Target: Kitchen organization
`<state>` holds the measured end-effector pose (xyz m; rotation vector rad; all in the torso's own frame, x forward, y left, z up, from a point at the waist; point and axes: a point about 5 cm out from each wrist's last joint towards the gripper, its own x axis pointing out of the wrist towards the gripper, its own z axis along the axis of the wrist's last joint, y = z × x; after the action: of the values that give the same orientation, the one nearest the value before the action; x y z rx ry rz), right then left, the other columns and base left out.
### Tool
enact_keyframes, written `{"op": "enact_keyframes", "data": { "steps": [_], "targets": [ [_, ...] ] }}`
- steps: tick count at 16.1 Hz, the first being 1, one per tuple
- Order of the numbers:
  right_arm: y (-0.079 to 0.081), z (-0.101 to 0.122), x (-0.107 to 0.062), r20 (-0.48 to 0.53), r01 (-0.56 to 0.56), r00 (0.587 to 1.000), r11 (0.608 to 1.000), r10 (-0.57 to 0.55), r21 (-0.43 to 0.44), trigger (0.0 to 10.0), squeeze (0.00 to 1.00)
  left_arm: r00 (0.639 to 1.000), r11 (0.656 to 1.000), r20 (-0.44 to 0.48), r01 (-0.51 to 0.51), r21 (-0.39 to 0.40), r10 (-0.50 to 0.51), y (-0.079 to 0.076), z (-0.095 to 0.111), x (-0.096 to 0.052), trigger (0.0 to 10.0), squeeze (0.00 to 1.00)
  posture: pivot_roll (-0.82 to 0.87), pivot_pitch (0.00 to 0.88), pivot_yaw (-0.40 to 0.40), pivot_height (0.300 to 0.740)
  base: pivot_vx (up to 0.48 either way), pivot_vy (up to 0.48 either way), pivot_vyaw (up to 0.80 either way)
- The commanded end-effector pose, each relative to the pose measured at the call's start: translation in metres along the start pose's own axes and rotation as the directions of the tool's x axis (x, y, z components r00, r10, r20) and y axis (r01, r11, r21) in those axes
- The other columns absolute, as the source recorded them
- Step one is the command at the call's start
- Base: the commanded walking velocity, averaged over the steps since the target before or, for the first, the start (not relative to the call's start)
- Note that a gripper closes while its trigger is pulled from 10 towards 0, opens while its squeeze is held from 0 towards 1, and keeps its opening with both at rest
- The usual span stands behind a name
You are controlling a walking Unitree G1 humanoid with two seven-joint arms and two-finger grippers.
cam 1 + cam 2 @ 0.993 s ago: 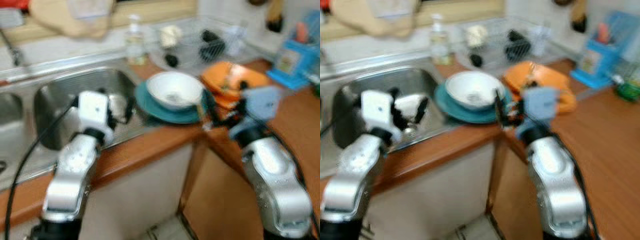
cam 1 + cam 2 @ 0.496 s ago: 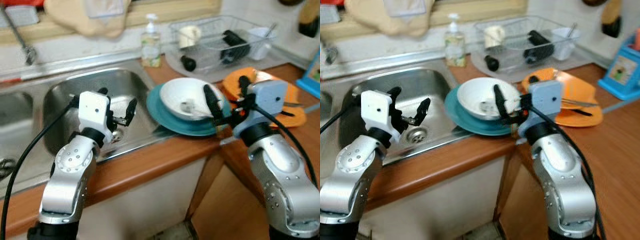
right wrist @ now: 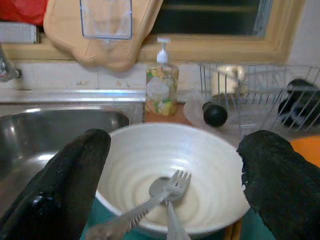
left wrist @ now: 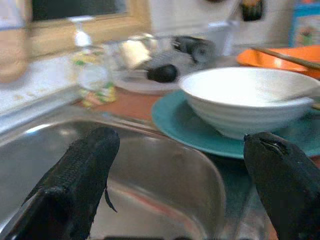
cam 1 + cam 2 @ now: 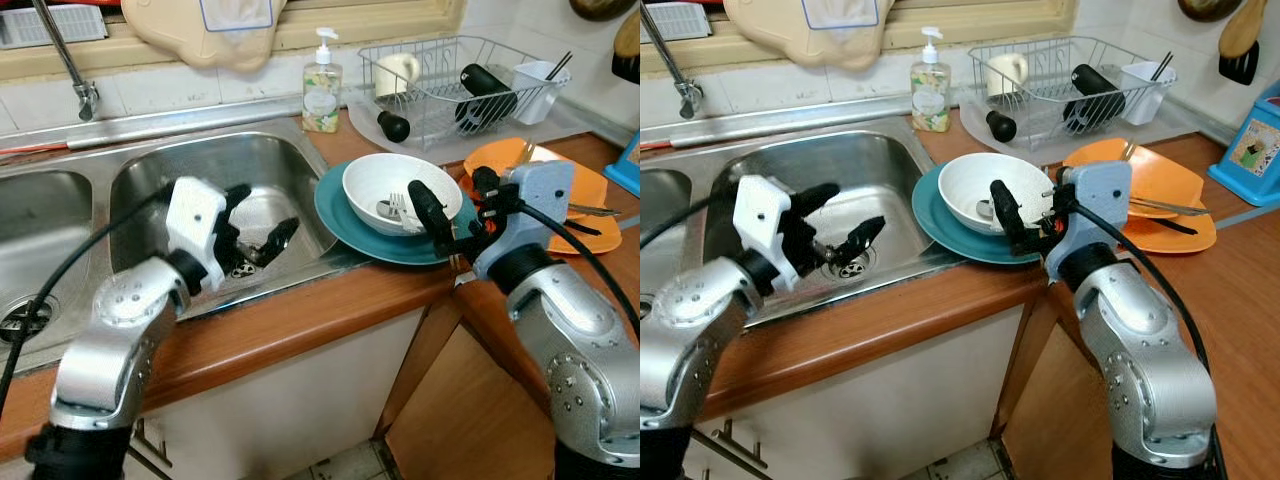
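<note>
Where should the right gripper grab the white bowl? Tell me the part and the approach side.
Grip the white bowl by its near rim, one finger inside, one outside. The right gripper is open at that edge, and the fork and spoon lie inside, handles leaning on the rim.

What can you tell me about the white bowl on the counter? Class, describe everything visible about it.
The white bowl is round and glossy, ceramic by its look, with faint rings inside. It sits upright on a teal plate on the wooden counter, beside the sink. A metal fork and spoon lie inside, handles leaning on the near rim. The right pincer is open, one finger to either side of the bowl's near rim, not gripping it.
</note>
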<state>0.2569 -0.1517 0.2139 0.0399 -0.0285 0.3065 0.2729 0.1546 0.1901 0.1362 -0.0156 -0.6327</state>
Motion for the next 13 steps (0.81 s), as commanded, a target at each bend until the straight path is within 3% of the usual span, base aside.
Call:
{"op": "enact_keyframes", "data": {
  "steps": [1,2,13],
  "targets": [
    [-0.004,-0.004,0.002,-0.038,0.005,0.999,1.0,-0.004,0.026,4.6,0.0,0.998,0.998,-0.024,0.064,-0.01,-0.064,-0.002,-0.001,-0.001,10.0,0.0,-0.03,0.0,0.014,0.74,0.0,0.0,0.0],
    [-0.005,-0.006,0.001,-0.042,0.011,0.999,0.999,-0.009,0.049,0.0,0.0,0.993,0.994,-0.036,0.108,-0.015,-0.109,-0.005,-0.002,-0.005,10.0,0.0,-0.03,0.0,0.017,0.74,0.0,0.0,0.0],
    [-0.015,-0.026,-0.003,-0.148,0.003,0.989,1.0,-0.004,-0.004,0.0,0.0,0.979,0.978,-0.039,0.198,-0.073,-0.201,-0.016,0.0,-0.012,10.0,0.0,-0.03,0.0,0.02,0.74,0.0,0.0,0.0]
  ]
}}
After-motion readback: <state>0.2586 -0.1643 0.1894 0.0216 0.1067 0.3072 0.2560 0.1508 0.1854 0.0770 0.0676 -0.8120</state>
